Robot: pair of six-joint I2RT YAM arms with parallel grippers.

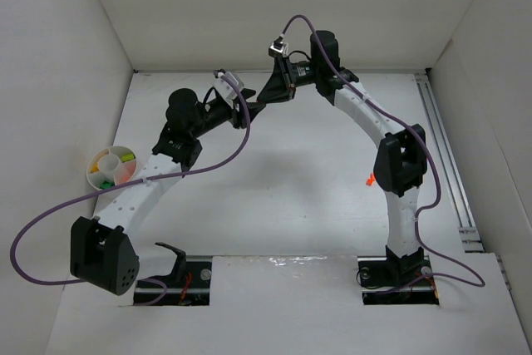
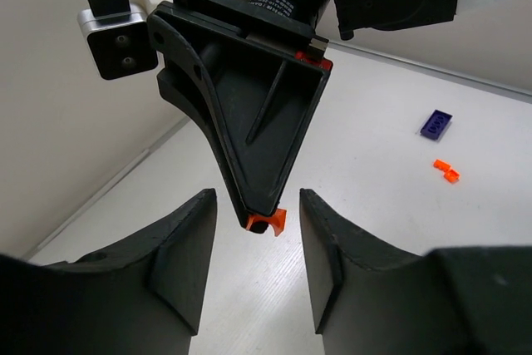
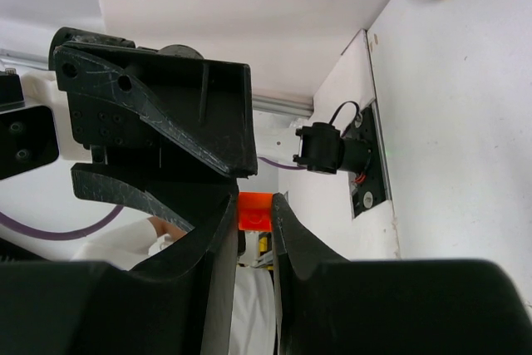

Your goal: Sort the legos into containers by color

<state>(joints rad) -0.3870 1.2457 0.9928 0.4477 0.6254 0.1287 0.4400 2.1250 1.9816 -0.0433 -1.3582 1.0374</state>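
My right gripper (image 3: 255, 200) is shut on a small orange lego (image 3: 255, 212), held in the air at the back middle of the table. In the left wrist view that orange lego (image 2: 268, 221) hangs at the tip of the right fingers, between my left gripper's (image 2: 256, 199) open fingers and touching neither. In the top view the left gripper (image 1: 249, 108) meets the right gripper (image 1: 264, 97). A purple lego (image 2: 436, 125) and two orange legos (image 2: 447, 172) lie on the floor. A round divided container (image 1: 93, 170) at the left holds yellow and green pieces.
A metal rail (image 1: 445, 155) runs along the right side of the table. White walls close in the back and both sides. Purple cables (image 1: 50, 214) loop from each arm. One orange lego (image 1: 368, 179) lies beside the right arm's elbow.
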